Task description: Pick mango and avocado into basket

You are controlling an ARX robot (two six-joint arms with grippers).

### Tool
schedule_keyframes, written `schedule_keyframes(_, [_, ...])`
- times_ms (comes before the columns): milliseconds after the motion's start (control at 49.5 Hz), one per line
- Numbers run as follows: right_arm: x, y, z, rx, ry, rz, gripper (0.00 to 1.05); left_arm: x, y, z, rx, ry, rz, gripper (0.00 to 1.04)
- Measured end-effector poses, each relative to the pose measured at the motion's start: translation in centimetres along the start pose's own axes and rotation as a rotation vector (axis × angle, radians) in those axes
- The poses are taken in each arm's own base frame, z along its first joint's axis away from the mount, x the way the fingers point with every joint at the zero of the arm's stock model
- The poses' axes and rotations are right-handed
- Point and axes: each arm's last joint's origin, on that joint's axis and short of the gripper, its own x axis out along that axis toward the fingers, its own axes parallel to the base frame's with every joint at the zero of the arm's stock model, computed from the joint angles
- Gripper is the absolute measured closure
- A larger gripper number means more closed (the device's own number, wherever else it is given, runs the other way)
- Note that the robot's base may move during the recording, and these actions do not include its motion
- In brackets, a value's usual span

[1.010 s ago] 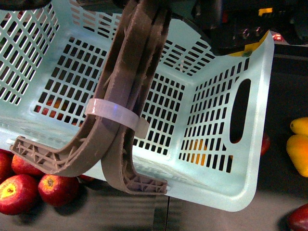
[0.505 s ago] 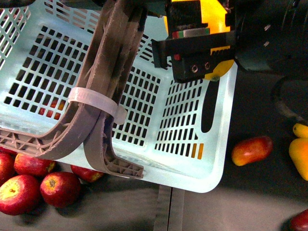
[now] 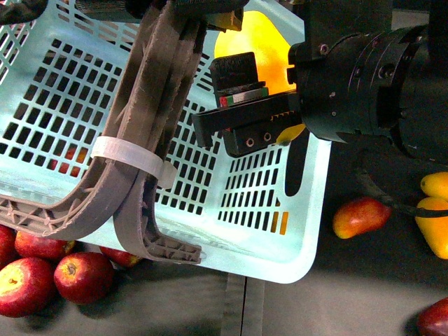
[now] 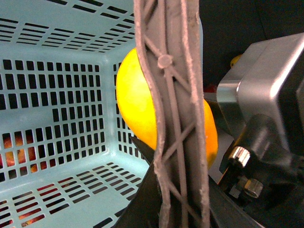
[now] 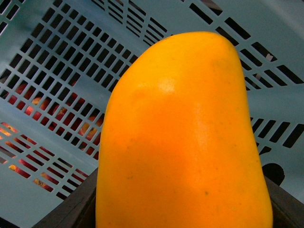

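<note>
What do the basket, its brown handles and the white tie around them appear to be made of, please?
The basket looks like moulded plastic, light teal and slightly glossy, with slotted walls. The handles seem a matte brown plastic, judging by their ribbed webbing and rough seams. The tie is probably translucent white nylon, smooth and shiny.

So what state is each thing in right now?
mango: gripped, off the table.
right gripper: shut on the mango.
basket: tilted.
handles: raised together, zip-tied.
left gripper: shut on the handles.
apples: loose beside the basket.
</note>
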Motion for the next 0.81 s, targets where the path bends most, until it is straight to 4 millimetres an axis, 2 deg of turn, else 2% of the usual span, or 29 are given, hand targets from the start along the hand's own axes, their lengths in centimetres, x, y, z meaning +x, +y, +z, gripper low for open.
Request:
schedule_keyframes(61, [0.1,-0.2,0.0,0.001,-0.008,-0.018,0.39,0.0,0.0,0.0,-0.002,0.000,0.000,0.97])
schedule_keyframes(121, [0.1,-0.5,0.0,0.007,-0.019,-0.044,0.26,0.0,0.0,0.0,-0.005,0.003,-0.011,0.97])
schedule_keyframes(263, [-0.4,-1.6,-0.3,0.023,-0.039,-0.109,0.06,-0.1,-0.6,-0.1,-0.010,0.013,-0.055,0.97])
schedule_keyframes(404, [-2.4,-3.4,0.0,0.053,-0.083,-0.191,0.08,-0.1,-0.8,0.0,-0.016,0.014,-0.076,0.97])
schedule_keyframes(465, [-3.8,-4.7,0.2,0.095,-0.118,-0.249,0.08,-0.3,-0.8,0.1,-0.022,0.007,-0.081,0.97])
schedule_keyframes(566, [-8.1,-7.3,2.0,0.203,-0.248,-0.385,0.08,-0.3,-0.9,0.1,-0.020,0.007,-0.080,0.97])
schedule_keyframes(667, [-11.1,-8.2,2.2,0.234,-0.329,-0.483,0.08,-0.3,-0.9,0.1,-0.021,0.004,-0.073,0.97])
schedule_keyframes(808, [-14.8,-8.2,0.9,0.275,-0.393,-0.575,0.08,-0.3,-0.8,0.1,-0.020,0.003,-0.069,0.97])
